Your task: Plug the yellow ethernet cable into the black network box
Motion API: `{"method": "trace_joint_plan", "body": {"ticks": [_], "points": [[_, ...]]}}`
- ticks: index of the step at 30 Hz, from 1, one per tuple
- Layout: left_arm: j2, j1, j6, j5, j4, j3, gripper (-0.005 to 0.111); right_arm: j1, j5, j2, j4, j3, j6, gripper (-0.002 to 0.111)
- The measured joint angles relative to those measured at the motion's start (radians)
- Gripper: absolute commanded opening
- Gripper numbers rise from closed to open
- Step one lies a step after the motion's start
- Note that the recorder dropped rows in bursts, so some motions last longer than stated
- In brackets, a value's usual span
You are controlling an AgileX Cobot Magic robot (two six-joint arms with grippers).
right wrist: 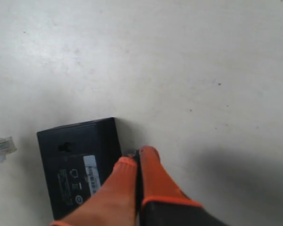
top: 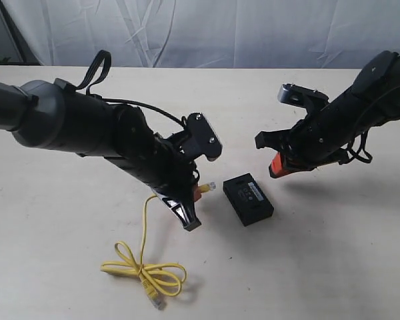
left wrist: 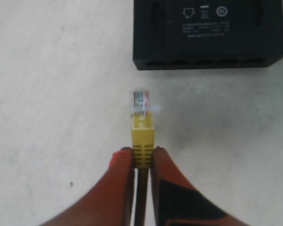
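The black network box [top: 249, 198] lies flat on the table, label strip up; its port side [left wrist: 203, 62] faces the cable plug. My left gripper [left wrist: 142, 153] is shut on the yellow ethernet cable [top: 147, 267] just behind its clear plug [left wrist: 141, 101], which points at the box with a short gap between them. The rest of the cord trails down to a loose loop with the other plug near the table's front. My right gripper [right wrist: 137, 156] hovers shut with nothing in it, above the box's far edge [right wrist: 111, 141]. In the exterior view the right gripper [top: 275, 170] sits right of the box.
The pale table [top: 333, 253] carries nothing else. A white cloth backdrop [top: 207, 30] hangs behind the table's far edge. Both arms reach in from the sides, the left arm's bulk [top: 73, 123] over the left half.
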State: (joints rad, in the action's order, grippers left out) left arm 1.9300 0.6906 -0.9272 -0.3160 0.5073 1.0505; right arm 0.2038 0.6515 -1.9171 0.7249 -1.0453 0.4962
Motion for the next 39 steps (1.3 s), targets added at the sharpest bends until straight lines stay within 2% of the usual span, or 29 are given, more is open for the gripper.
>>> {"method": "trace_joint_plan", "body": {"ticks": [22, 39], "points": [[0.072, 0.034, 0.0, -0.07, 0.018, 0.07, 0.0, 0.0, 0.01, -0.029, 0.039, 0.0, 0.003, -0.001], [0.072, 0.034, 0.0, 0.005, -0.04, 0.07, 0.0, 0.0, 0.012, -0.029, 0.042, 0.0, 0.006, -0.001]]}}
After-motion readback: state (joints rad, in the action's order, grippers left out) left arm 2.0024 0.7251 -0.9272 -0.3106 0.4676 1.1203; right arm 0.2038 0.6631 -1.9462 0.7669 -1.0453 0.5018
